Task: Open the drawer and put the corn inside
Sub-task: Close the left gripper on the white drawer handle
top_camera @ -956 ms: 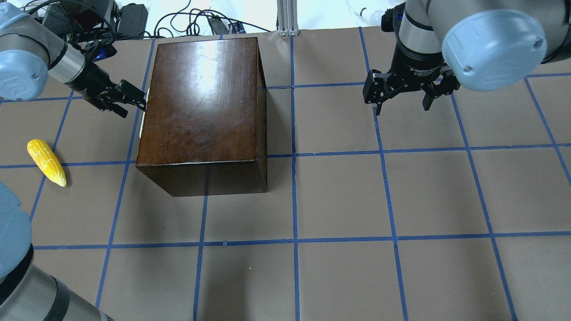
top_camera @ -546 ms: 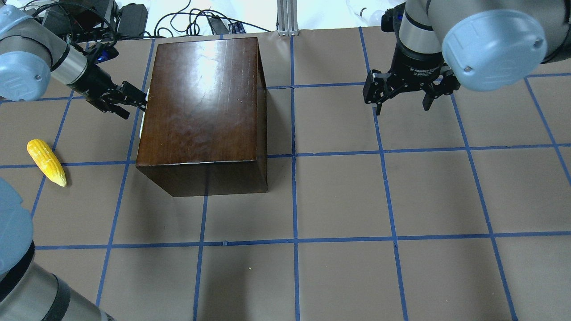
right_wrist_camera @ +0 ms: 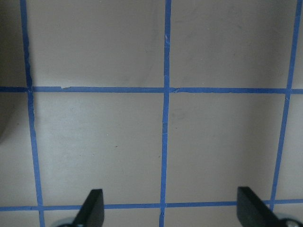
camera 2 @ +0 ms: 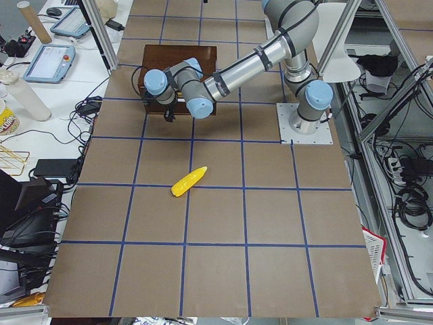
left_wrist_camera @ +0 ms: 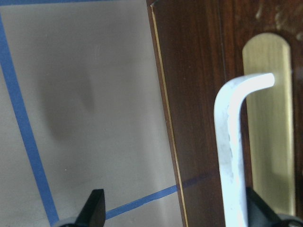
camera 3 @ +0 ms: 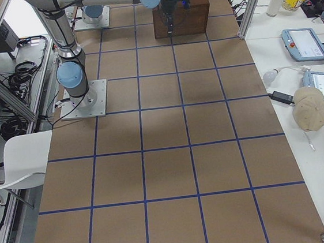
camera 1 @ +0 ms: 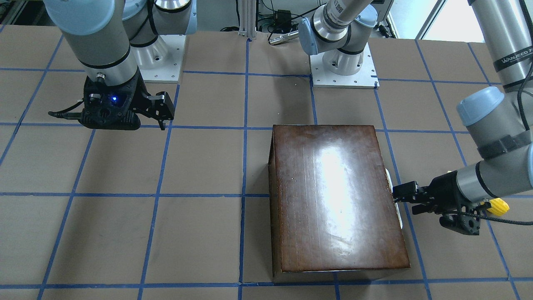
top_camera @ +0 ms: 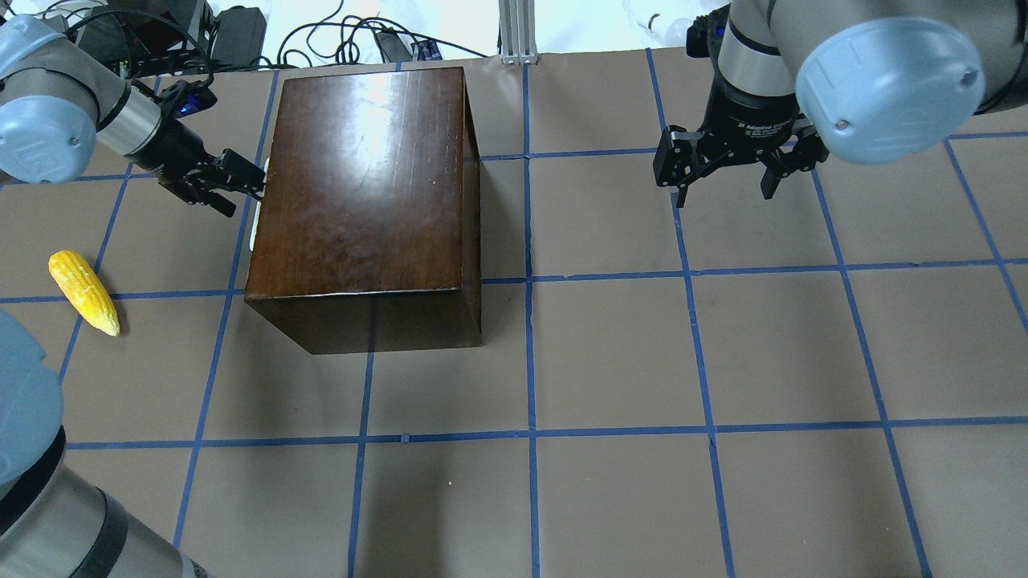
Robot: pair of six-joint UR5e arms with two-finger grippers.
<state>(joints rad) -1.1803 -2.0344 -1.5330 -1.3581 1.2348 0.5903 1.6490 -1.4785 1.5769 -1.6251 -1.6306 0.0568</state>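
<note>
The glossy dark-brown box (top_camera: 365, 185) stands on the table's far side, a little left of centre. Its drawer is closed; the dark front panel (left_wrist_camera: 199, 94) with a brass plate and a pale bent handle (left_wrist_camera: 230, 142) fills the right part of the left wrist view. My left gripper (top_camera: 247, 185) is open at the box's left face, its jaws on either side of the handle (camera 1: 399, 196). The yellow corn (top_camera: 83, 292) lies on the table left of the box, apart from both grippers; it also shows in the exterior left view (camera 2: 189, 181). My right gripper (top_camera: 724, 195) is open and empty above the table, right of the box.
The table is brown paper with a blue tape grid (top_camera: 530, 433). Cables and gear (top_camera: 241, 32) lie beyond the far edge. The two arm bases (camera 1: 343, 71) stand at the robot's side of the table.
My left gripper has stayed at the box's left face. The right arm, the box and the corn have not moved.
</note>
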